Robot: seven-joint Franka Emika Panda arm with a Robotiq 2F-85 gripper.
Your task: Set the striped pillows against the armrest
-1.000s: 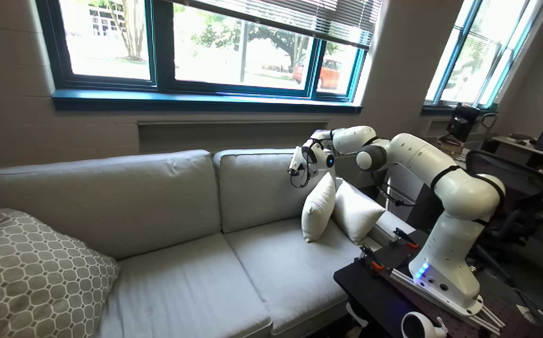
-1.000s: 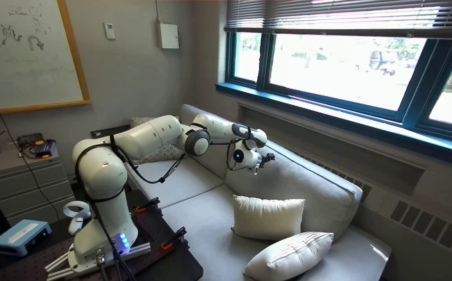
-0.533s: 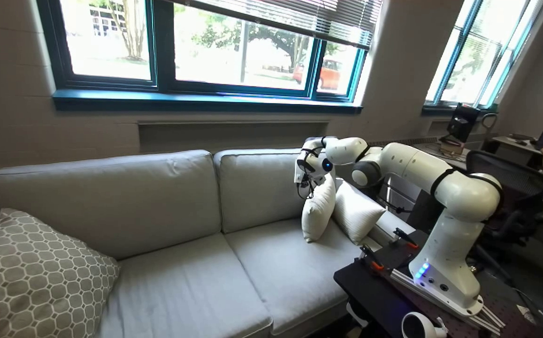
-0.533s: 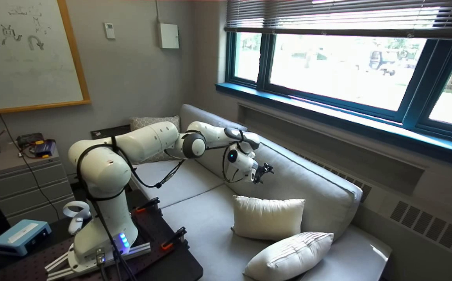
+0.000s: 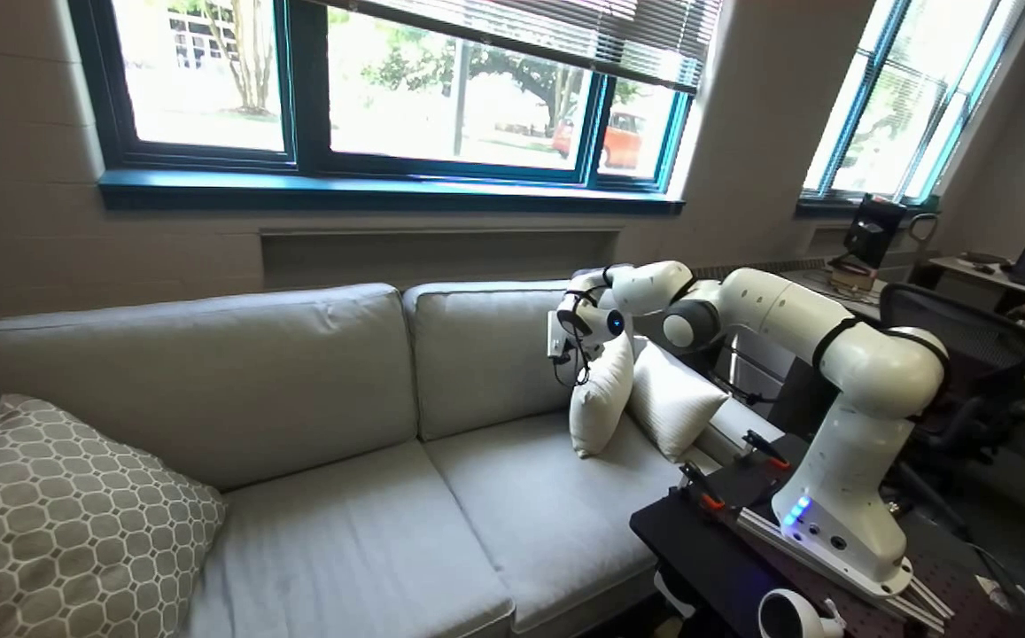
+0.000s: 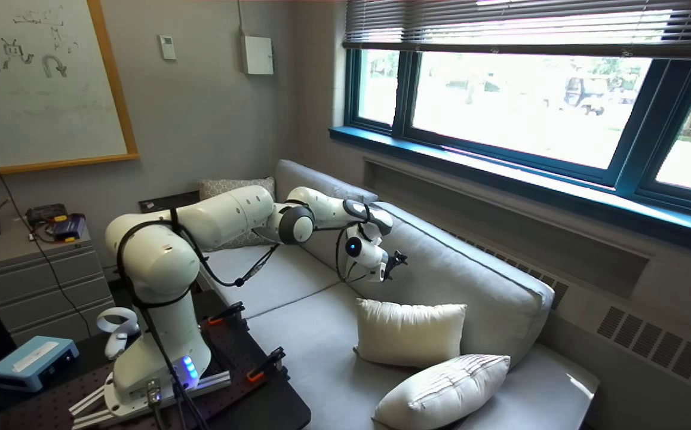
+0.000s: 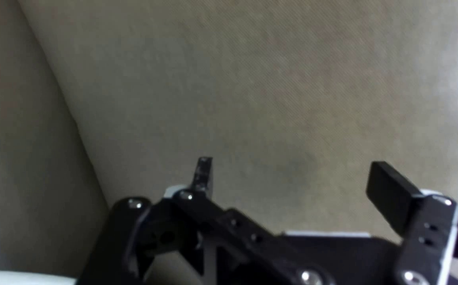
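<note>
Just right of center in an exterior view, one plain cream pillow [image 5: 601, 403] stands on the sofa [image 5: 326, 567] with a striped pillow [image 5: 676, 403] tilted beside it, right by the armrest [image 5: 736, 418], though I can't tell if they're actually touching. The gripper [image 7: 292, 170], low in the wrist view, is spread pretty wide, beige fabric [image 7: 272, 79] filling most of the frame behind it.

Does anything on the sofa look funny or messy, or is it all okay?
One thing looks a bit askew: the striped pillow nearest the armrest leans over at a slant, while the other cream pillow beside it stands more upright, so the pair doesn't match. I see no spills or damage.
</note>
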